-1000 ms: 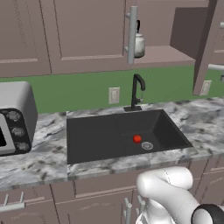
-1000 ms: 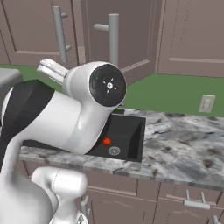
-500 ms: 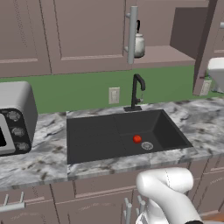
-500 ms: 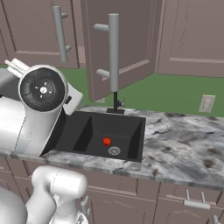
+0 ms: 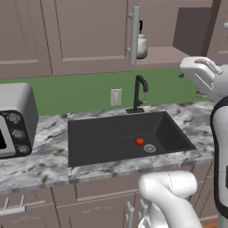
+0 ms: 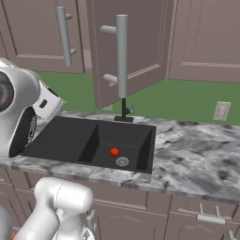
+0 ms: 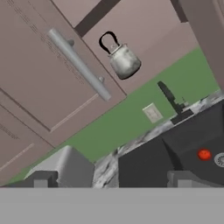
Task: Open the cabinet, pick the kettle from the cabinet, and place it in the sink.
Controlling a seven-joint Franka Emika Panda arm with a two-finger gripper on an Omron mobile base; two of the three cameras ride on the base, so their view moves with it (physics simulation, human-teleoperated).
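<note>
Inside the open cabinet, one kettle at twelve o'clock; right base view hides it behind the door; one red ball in the sink; gripper jaws apart.

Cabinet mauve-brown, handles grey; kettle silvery, handle black; sink charcoal; ball red; worktop grey marbled; backsplash green.

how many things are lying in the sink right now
1: a small red ball on the sink floor, just beside the round drain. The near wall could hide more.
</note>
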